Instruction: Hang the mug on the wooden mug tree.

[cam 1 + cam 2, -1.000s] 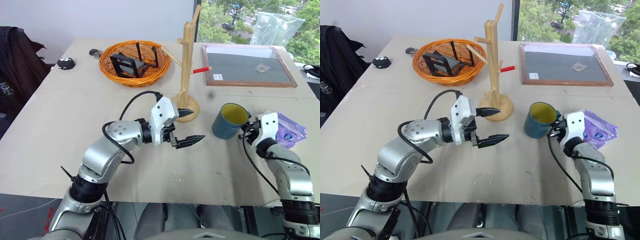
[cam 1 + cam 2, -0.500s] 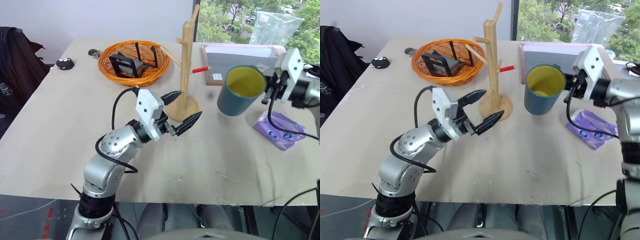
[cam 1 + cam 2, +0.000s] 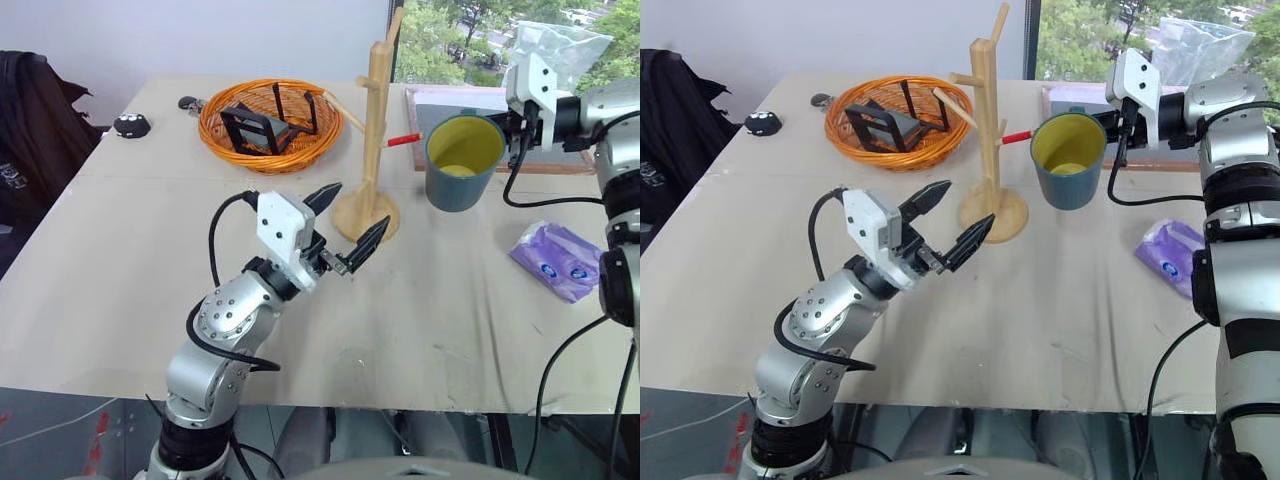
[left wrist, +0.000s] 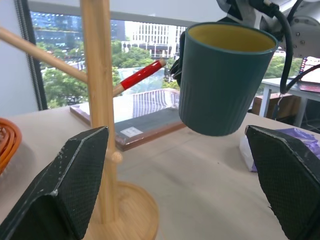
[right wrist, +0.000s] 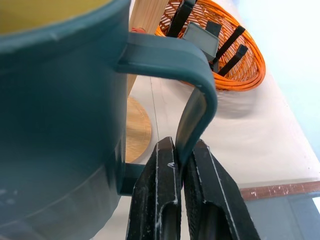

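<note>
It looks like an office or a lab: a large beige table (image 3: 120,270) near a big window (image 3: 440,35), with city buildings (image 4: 150,42) outside.

Your right arm is stretched up and forward, its wrist turned inward, and the right gripper (image 5: 177,200) has its two black fingers pinched tight on the loop handle of the mug (image 3: 462,162) — you hold it upright, clear of the worktop. Your left arm is bent at the elbow, forearm angled up toward the middle, and the left gripper (image 3: 347,222) hangs empty with its fingers spread wide.
</note>
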Tool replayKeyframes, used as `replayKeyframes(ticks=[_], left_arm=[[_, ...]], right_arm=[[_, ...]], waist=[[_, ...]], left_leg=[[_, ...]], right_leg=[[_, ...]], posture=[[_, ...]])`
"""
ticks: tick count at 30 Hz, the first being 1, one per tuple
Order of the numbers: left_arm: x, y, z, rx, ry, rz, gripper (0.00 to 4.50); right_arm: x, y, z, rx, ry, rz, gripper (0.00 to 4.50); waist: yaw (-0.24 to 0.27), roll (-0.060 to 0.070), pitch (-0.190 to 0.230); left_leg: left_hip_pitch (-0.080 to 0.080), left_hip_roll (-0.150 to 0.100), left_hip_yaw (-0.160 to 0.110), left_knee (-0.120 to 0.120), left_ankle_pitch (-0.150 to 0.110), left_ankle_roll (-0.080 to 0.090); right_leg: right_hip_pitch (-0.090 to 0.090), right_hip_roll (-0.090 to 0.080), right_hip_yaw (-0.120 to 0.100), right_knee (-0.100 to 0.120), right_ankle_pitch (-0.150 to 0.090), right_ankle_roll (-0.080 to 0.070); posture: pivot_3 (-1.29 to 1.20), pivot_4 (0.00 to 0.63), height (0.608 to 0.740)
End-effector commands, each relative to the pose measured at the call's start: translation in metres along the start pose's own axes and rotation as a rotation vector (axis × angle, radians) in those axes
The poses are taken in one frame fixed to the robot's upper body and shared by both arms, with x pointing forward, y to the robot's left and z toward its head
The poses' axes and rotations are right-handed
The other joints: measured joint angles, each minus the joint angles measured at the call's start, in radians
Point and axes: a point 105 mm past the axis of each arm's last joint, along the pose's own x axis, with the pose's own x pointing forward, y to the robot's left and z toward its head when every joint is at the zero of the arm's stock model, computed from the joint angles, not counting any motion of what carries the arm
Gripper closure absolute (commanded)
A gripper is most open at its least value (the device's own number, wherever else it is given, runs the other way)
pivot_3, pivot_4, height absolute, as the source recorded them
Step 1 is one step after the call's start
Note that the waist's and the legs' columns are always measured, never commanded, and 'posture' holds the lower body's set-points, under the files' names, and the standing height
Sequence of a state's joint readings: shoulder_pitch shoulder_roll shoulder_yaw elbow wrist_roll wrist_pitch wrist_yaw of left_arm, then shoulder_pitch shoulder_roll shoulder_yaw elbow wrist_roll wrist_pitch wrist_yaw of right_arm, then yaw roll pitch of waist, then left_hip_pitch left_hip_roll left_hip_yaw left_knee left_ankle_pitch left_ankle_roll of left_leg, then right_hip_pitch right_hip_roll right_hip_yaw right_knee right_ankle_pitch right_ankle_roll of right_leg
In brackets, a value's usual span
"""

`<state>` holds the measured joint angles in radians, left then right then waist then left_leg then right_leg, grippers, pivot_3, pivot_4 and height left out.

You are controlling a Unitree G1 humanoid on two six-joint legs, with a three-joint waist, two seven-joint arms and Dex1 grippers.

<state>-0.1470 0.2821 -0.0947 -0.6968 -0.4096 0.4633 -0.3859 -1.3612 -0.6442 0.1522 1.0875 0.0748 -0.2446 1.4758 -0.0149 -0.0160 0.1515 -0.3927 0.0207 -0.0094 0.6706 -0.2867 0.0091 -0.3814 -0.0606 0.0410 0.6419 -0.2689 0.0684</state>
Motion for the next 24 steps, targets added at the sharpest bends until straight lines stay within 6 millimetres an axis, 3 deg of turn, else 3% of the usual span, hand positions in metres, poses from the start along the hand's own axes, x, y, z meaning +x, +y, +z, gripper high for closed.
replayKeyframes(ticks=[1,8,24], left_arm=[[-0.003,-0.01,0.015,0.021,-0.073,-0.016,0.0],[-0.015,-0.002,0.008,-0.02,-0.082,0.037,0.0],[-0.023,-0.004,0.004,-0.071,-0.09,0.021,0.0]], right_arm=[[0.002,-0.005,0.02,-0.081,-0.014,0.034,4.48],[0.015,-0.002,0.022,-0.19,0.108,0.111,4.48],[0.031,-0.009,0.051,-0.203,0.133,0.126,4.48]], waist=[[-0.001,0.0,0.0],[0.001,0.001,0.001],[-0.001,0.002,0.001]], left_leg=[[0.0,0.0,0.0,0.0,0.0,0.0],[0.0,0.0,-0.001,0.0,0.0,0.0],[0.0,-0.002,-0.001,0.0,0.0,0.0]], right_leg=[[0.0,0.0,0.0,0.0,0.0,0.0],[-0.001,-0.001,-0.001,0.0,0.0,0.0],[-0.001,-0.001,-0.001,0.0,0.0,0.0]], posture=[[0.0,0.15,0.737],[0.0,0.15,0.737],[0.0,0.15,0.737]])
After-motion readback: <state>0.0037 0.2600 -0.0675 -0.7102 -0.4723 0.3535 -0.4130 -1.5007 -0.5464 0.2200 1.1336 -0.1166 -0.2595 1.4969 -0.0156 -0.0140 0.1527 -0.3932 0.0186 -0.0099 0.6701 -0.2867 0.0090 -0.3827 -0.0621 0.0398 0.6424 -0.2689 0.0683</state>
